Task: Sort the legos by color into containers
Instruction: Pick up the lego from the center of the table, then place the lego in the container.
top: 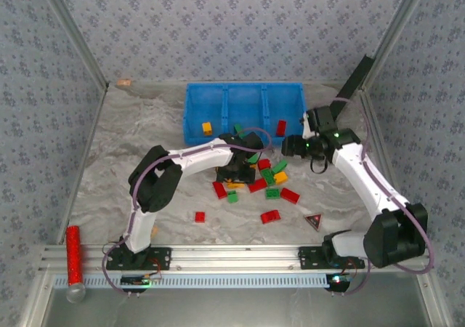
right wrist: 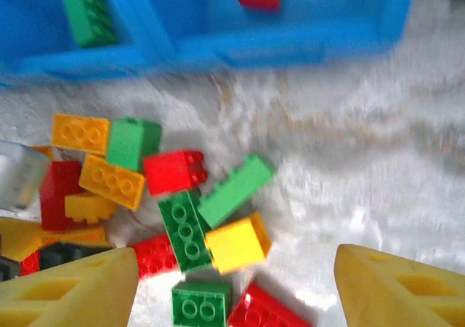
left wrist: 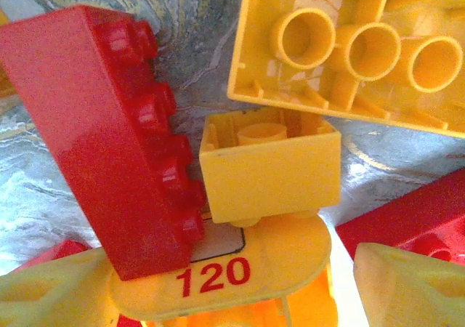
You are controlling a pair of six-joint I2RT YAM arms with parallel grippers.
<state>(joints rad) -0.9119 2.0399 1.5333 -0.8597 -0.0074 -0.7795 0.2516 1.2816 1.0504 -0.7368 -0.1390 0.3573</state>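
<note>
Marbled tabletop (top: 109, 189), legos (top: 272, 192), seemingly papered walls (top: 218, 29)

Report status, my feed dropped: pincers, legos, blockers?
Left pincer open, low over pile. Right pincer open, empty. Three legos in tray, one per compartment; rest loose on table. No blockers.

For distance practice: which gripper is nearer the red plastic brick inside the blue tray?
Right. Right gripper hovers near the red plastic brick; left gripper farther, at the brick pile.

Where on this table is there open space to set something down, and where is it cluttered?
Bare tabletop between the left wall and the blue tray. Crowded: the legos heaped before the tray, where the left gripper sits.
</note>
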